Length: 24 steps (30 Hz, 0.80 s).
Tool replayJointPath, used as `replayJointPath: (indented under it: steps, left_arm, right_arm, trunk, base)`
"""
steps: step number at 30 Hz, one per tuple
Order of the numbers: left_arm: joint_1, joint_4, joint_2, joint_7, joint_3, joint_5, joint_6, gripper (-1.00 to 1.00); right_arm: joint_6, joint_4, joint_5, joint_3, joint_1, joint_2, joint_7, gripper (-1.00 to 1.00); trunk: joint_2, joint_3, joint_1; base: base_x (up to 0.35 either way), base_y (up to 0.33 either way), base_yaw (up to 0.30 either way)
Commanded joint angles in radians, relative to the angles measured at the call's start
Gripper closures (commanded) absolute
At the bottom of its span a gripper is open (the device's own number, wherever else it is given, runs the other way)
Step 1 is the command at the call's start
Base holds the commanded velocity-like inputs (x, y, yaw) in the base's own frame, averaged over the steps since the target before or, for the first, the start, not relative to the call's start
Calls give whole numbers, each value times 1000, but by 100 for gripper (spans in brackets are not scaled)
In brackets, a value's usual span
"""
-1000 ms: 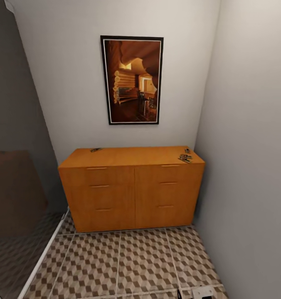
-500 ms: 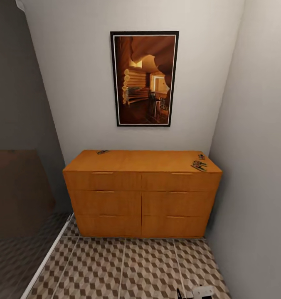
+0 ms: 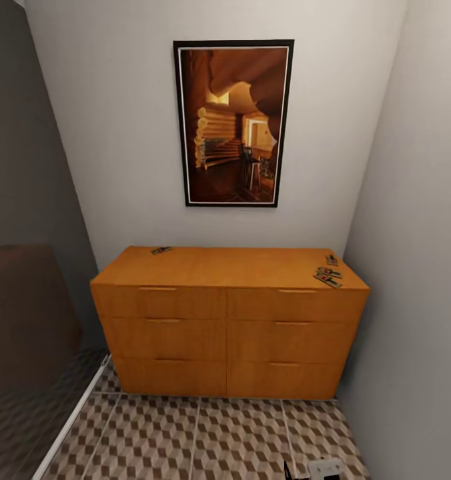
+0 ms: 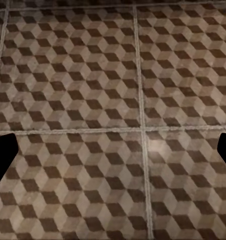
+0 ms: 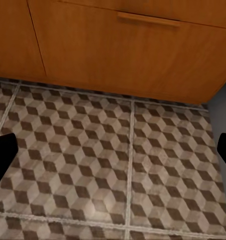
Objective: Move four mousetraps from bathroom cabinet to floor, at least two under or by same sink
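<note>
The orange-brown cabinet (image 3: 229,320) stands against the back wall under a framed picture, all its drawers closed. One mousetrap (image 3: 161,251) lies at the back left of its top. Three more mousetraps (image 3: 328,274) lie close together near the top's right end. The patterned bathroom floor (image 3: 205,433) runs in front of it. My left gripper (image 4: 113,155) hangs open over bare floor tiles (image 4: 92,100), with nothing between its fingers. My right gripper (image 5: 113,155) is open too, over the floor (image 5: 92,160) just in front of the cabinet's lowest drawer (image 5: 143,45). The bathroom sink is out of view.
A grey wall (image 3: 419,267) closes the space right beside the cabinet's right end. On the left a dark glassy panel (image 3: 25,320) with a white floor strip (image 3: 72,420) hems in the passage. A framed picture (image 3: 233,123) hangs on the back wall. A white robot part (image 3: 325,469) shows at the bottom edge.
The whole head view has shifted: the camera has come nearer the cabinet, which now looks larger and sits lower in the picture. The mousetraps have not moved on its top.
</note>
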<state>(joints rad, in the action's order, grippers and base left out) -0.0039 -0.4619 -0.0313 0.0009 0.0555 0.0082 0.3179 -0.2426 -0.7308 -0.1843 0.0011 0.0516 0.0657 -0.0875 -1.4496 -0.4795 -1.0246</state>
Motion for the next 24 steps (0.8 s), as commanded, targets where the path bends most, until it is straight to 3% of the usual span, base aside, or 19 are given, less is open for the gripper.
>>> replayJointPath:
  steps: [1,8,24]
  left_arm:
    - [0,0,-1,1,4,1,3,-100]
    - [0,0,-1,1,4,1,3,-100]
    - [0,0,-1,1,4,1,3,-100]
  right_arm:
    - [-1,1,-11,0,1,0,-7,-100]
    - [-1,1,-11,0,1,0,-6,-100]
    - [-1,1,-11,0,1,0,-6,-100]
  trunk:
    - [0,-1,0]
    - [0,-1,0]
    - [0,-1,0]
  base:
    - [216,-2,0]
    - [122,-1,0]
    - [8,0,0]
